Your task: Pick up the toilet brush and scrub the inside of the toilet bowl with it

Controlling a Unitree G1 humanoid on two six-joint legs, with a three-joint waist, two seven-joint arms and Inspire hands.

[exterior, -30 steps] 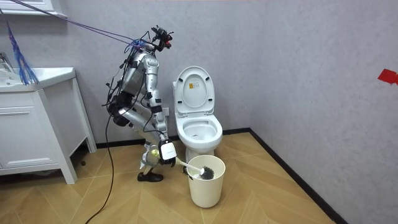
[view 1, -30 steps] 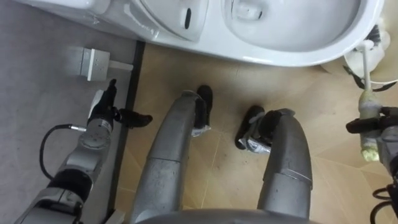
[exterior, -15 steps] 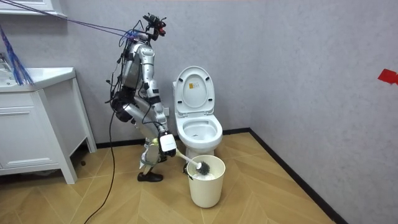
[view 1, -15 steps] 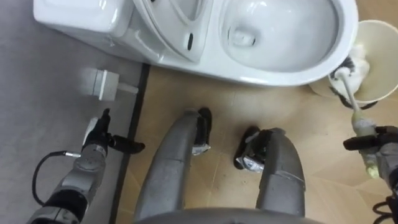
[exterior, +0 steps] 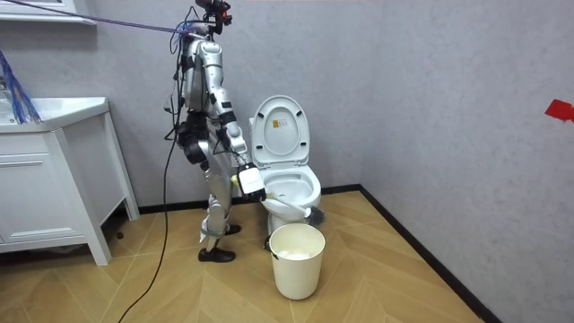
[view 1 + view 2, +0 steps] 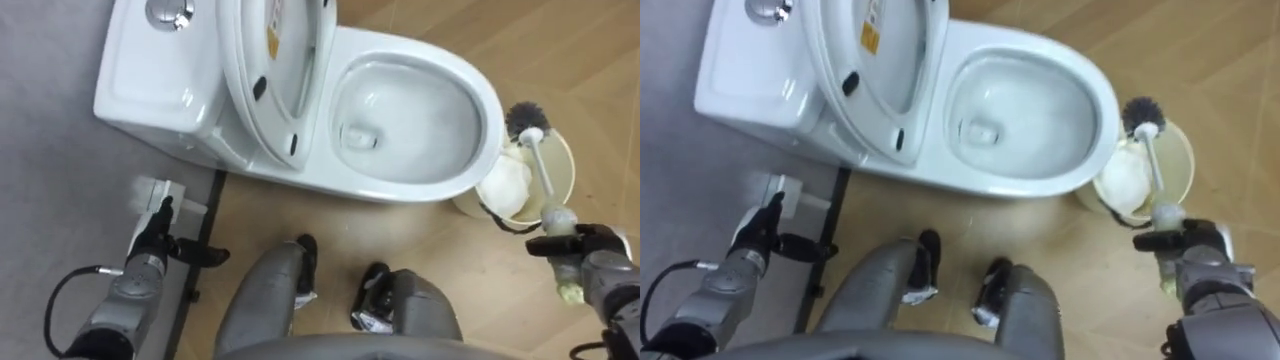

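The white toilet [image 6: 488, 110] has its lid [image 6: 275, 70] raised and its bowl open. My right hand [image 6: 590, 265] is shut on the white handle of the toilet brush [image 6: 537, 165] at the lower right. Its dark bristle head [image 6: 527, 117] hangs above the cream bucket [image 6: 566, 160], just beside the bowl's front rim. My left hand [image 6: 150, 245] hangs open near the wall at the lower left, holding nothing. In the room view I stand upright at the toilet's side, the brush [image 5: 287, 206] slanting down over the bucket [image 5: 296, 260].
A small white box [image 6: 160, 192] sits by the dark skirting near my left hand. White crumpled stuff [image 6: 505, 185] lies in the bucket. A white vanity cabinet [image 5: 54, 179] stands at the room view's left. Wooden floor lies open beyond the bucket.
I have straightened up from a bend. The brush has come up out of the bucket, its head now level with the bowl's rim. The eye view has risen to take in the whole toilet.
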